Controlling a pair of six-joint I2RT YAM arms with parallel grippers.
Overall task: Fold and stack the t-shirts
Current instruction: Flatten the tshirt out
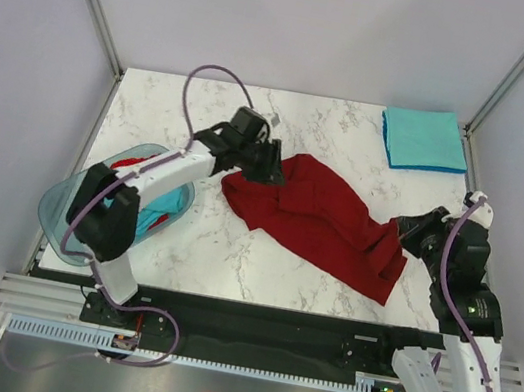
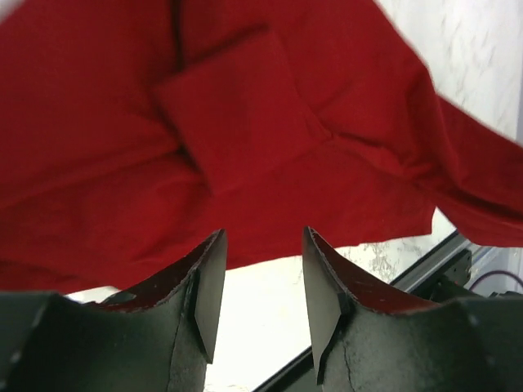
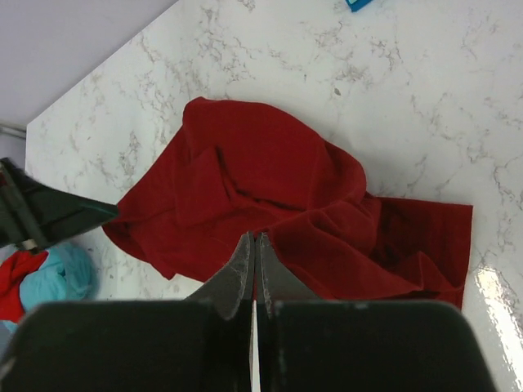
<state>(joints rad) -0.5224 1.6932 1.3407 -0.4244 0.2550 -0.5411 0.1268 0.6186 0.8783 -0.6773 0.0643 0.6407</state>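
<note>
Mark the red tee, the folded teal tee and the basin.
dark red t-shirt [image 1: 324, 217], top view, middle of the crumpled cloth.
folded teal t-shirt [image 1: 424, 138], top view, centre of its top layer.
plastic basin [image 1: 53, 220], top view, bare left wall.

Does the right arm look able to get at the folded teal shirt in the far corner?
Probably yes: the teal shirt lies on that arm's side, with only bare table between them.

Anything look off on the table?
The dark red t-shirt lies bunched and creased mid-table, not flat. The basin seems to overhang the left edge of the table. The folded teal t-shirt looks tidy.
</note>
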